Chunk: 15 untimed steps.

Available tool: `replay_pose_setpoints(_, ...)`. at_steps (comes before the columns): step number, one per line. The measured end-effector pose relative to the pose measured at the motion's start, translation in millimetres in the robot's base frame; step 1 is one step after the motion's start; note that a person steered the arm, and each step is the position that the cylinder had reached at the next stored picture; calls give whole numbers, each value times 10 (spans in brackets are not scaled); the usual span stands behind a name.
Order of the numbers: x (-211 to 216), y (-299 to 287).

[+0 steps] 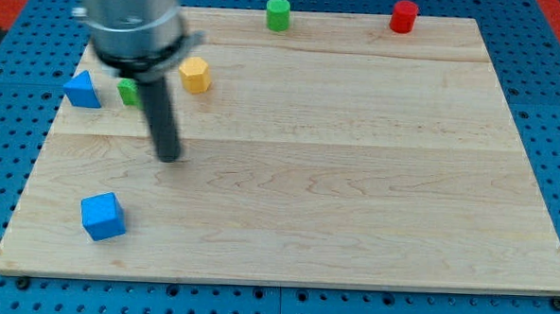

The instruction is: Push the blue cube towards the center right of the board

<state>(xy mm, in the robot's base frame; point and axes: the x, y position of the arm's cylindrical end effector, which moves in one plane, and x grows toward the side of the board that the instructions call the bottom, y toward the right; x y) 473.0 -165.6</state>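
The blue cube (102,216) sits near the board's bottom left corner. My tip (169,158) is the lower end of the dark rod, blurred by motion. It stands above and to the right of the blue cube, well apart from it. A blue triangular block (81,90) lies at the view's left edge of the board. A small green block (128,92) sits just left of the rod, partly hidden by it. A yellow block (195,75) lies just right of the rod's upper part.
A green cylinder (279,14) and a red cylinder (404,16) stand at the board's top edge. The wooden board (355,179) lies on a blue perforated table. The arm's grey body (130,18) covers the top left.
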Motion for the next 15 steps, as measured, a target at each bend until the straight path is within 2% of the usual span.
replay_pose_setpoints(1,277,-726)
replay_pose_setpoints(2,953,-1028)
replay_pose_setpoints(3,960,-329)
replay_pose_setpoints(4,706,849)
replay_pose_setpoints(6,54,2661)
replay_pose_setpoints(7,-102,3406)
replay_pose_setpoints(8,-464,3662)
replay_pose_setpoints(9,-322,3479)
replay_pose_setpoints(10,41,3456)
replay_pose_setpoints(11,-12,2873)
replay_pose_setpoints(12,-396,3020)
replay_pose_setpoints(13,-463,3474)
replay_pose_setpoints(14,-307,3322)
replay_pose_setpoints(15,-430,2615)
